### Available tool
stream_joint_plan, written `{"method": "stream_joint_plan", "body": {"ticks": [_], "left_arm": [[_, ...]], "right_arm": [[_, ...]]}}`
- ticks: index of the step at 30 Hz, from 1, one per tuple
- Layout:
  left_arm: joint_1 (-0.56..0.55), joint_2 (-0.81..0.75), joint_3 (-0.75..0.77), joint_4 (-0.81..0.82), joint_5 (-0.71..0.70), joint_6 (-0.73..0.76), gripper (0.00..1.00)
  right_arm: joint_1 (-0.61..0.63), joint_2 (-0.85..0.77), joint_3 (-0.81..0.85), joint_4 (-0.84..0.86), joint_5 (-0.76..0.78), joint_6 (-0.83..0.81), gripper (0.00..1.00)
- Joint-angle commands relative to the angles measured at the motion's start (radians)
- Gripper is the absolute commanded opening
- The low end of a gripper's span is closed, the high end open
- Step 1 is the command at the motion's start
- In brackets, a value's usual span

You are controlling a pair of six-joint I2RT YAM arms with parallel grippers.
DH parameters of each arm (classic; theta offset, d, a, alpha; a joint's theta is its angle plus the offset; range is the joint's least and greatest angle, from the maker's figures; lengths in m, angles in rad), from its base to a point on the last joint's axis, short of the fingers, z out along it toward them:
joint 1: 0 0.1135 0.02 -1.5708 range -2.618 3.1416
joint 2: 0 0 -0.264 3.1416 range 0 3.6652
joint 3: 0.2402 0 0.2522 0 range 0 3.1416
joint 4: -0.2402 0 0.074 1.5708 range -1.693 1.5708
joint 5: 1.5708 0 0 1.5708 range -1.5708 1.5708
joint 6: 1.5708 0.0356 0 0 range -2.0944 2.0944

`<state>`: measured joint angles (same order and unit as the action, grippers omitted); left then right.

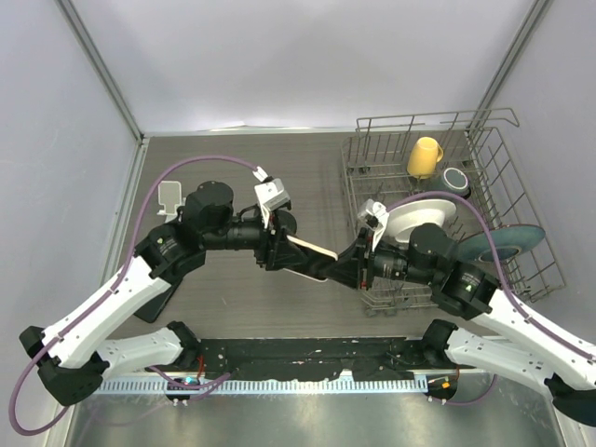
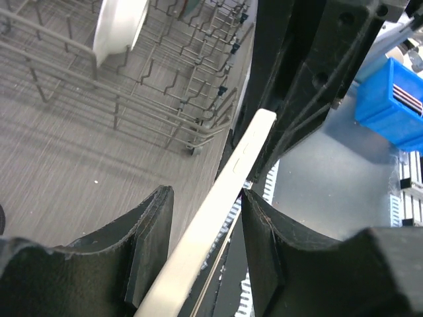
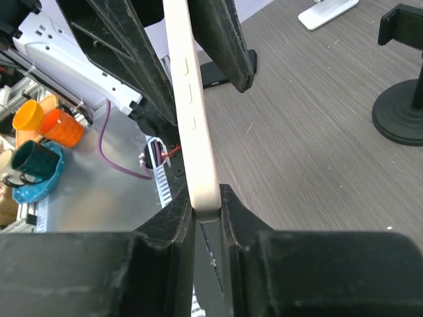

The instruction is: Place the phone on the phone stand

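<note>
**Grey wood-grain surface (image 1: 307,177), white walls: phone held aloft between both arms**

Slim cream-white phone (image 1: 312,252) (image 2: 238,165) (image 3: 188,99) is over the middle of the surface and lifted off it. It is turned on edge, with its long axis running from one arm to the other. Side buttons show along the narrow edge.

- The right tool (image 1: 341,270) (image 3: 206,201) is clamped on one short end. In the right wrist view both black fingers press flat against the phone's faces.
- The left tool (image 1: 276,248) (image 2: 206,195) straddles the other end. One fingertip touches the phone, but the fingers stand wider apart than the phone is thick. The phone lies slantwise across the gap, so the fingers are not closed flat on it.

Small white phone stand (image 1: 169,197) (image 3: 327,12) is upright near the far-left edge of the surface, well apart from the phone.

Black round-based holder with a clamp head (image 3: 400,99) stands on the surface, closer to the right wrist camera than the white stand. I cannot place it in the top view.

Dark flat slab (image 1: 156,303) lies partly under the left arm.

Wire dish rack (image 1: 433,115) takes up the right side of the surface. Inside it:
- a yellow cup (image 1: 425,156) towards the back
- a white plate (image 1: 416,222) on edge
- a blue-grey disc-shaped plate (image 1: 507,244) at the near-right side

The right arm crosses the rack's near-left corner.
</note>
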<state>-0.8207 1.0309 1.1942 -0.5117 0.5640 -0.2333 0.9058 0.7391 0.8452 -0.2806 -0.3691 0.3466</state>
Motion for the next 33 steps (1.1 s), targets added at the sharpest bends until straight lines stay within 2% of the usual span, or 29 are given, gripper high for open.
{"method": "stream_joint_plan", "body": {"ticks": [1, 2, 5, 7, 8, 9, 11, 12, 16, 17, 19, 20, 21, 23, 28, 33], "left_arm": [[0.017, -0.020, 0.005, 0.187, -0.036, -0.093, 0.00], [0.018, -0.020, 0.004, 0.203, -0.033, -0.101, 0.00], [0.035, -0.019, -0.010, 0.235, 0.002, -0.130, 0.00], [0.041, -0.012, -0.013, 0.249, 0.025, -0.149, 0.00], [0.045, -0.011, -0.018, 0.263, 0.036, -0.153, 0.00], [0.046, -0.009, -0.018, 0.262, 0.043, -0.152, 0.00], [0.051, -0.005, -0.018, 0.259, 0.056, -0.150, 0.00], [0.049, -0.005, -0.016, 0.259, 0.059, -0.150, 0.00], [0.055, 0.009, -0.002, 0.250, 0.100, -0.147, 0.00], [0.060, 0.017, 0.014, 0.230, 0.138, -0.144, 0.06], [0.066, 0.040, 0.031, 0.197, 0.172, -0.136, 0.37], [0.066, 0.043, 0.039, 0.193, 0.186, -0.135, 0.61], [0.068, 0.044, 0.038, 0.193, 0.192, -0.135, 0.68], [0.066, 0.041, 0.039, 0.179, 0.208, -0.124, 0.74], [0.066, 0.054, 0.061, 0.104, 0.249, -0.063, 0.68], [0.066, 0.054, 0.065, 0.085, 0.280, -0.043, 0.79]], "right_arm": [[-0.001, 0.019, -0.087, 0.343, 0.036, 0.098, 0.41], [0.001, 0.016, -0.130, 0.389, 0.042, 0.110, 0.47], [-0.001, 0.020, -0.188, 0.547, 0.056, 0.153, 0.46], [-0.001, 0.034, -0.207, 0.615, 0.091, 0.166, 0.36], [-0.001, 0.034, -0.212, 0.630, 0.105, 0.167, 0.29], [-0.001, 0.029, -0.215, 0.641, 0.117, 0.164, 0.15], [-0.001, 0.010, -0.210, 0.632, 0.145, 0.146, 0.03], [-0.001, 0.000, -0.204, 0.609, 0.166, 0.137, 0.00], [0.001, -0.043, -0.181, 0.509, 0.167, 0.097, 0.00], [-0.001, -0.056, -0.172, 0.480, 0.164, 0.079, 0.00], [0.001, -0.067, -0.152, 0.421, 0.154, 0.058, 0.00], [-0.001, -0.073, -0.143, 0.397, 0.151, 0.046, 0.00], [-0.001, -0.082, -0.135, 0.374, 0.139, 0.023, 0.00], [-0.001, -0.090, -0.112, 0.322, 0.122, 0.005, 0.00], [-0.001, -0.066, -0.038, 0.204, 0.040, -0.032, 0.00], [-0.001, -0.020, 0.003, 0.121, -0.057, -0.049, 0.00]]}}
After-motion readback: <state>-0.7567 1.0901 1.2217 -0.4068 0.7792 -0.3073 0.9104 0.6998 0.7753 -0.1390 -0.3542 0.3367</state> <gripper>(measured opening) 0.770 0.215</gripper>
